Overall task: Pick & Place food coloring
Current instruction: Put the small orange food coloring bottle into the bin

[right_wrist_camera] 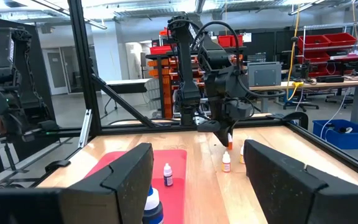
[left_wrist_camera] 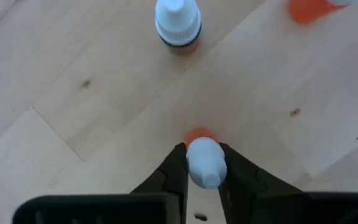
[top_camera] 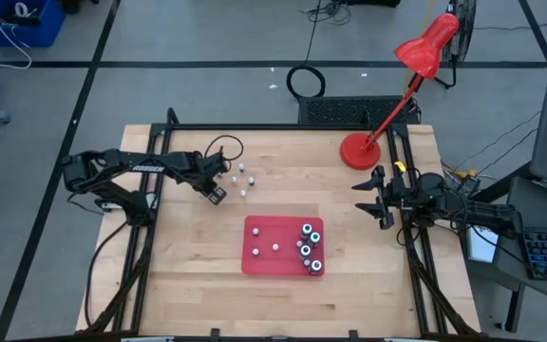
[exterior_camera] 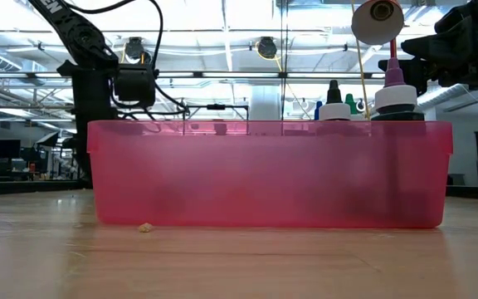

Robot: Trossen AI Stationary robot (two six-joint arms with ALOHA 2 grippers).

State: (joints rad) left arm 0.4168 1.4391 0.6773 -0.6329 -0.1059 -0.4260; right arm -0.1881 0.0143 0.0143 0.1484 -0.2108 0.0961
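Left hand (left_wrist_camera: 205, 163) is over the left-centre of the wooden table (top_camera: 188, 275), up from the red tray's (top_camera: 254, 261) left end. Fingers pinch a small orange bottle with a white cap (left_wrist_camera: 205, 160), one finger on each side of the cap. From the right wrist camera this bottle stands under the left hand, still on the table top.

Loose food coloring on the bare table near the left hand: a few small white-capped bottles (top_camera: 243, 177) in a scatter just beside the hand, on its side toward the table's middle. Left wrist camera shows one upright white-capped bottle (left_wrist_camera: 178, 23) ahead of the fingers, and part of an orange one (left_wrist_camera: 309, 9) at the frame edge.

Tray sits near the table's centre, toward the front edge. Four larger dark-bodied bottles (top_camera: 309, 246) stand clustered at its right end. Three tiny pale bottles (top_camera: 265, 243) are in its left half, apart from one another. Low camera shows the tray as a translucent pink wall with bottle tops rising above its rim on the right.

Right hand (top_camera: 376, 201) is at the table's right edge, below the base of the red desk lamp (top_camera: 358, 150), well apart from the tray. Its fingers are spread, nothing between them.
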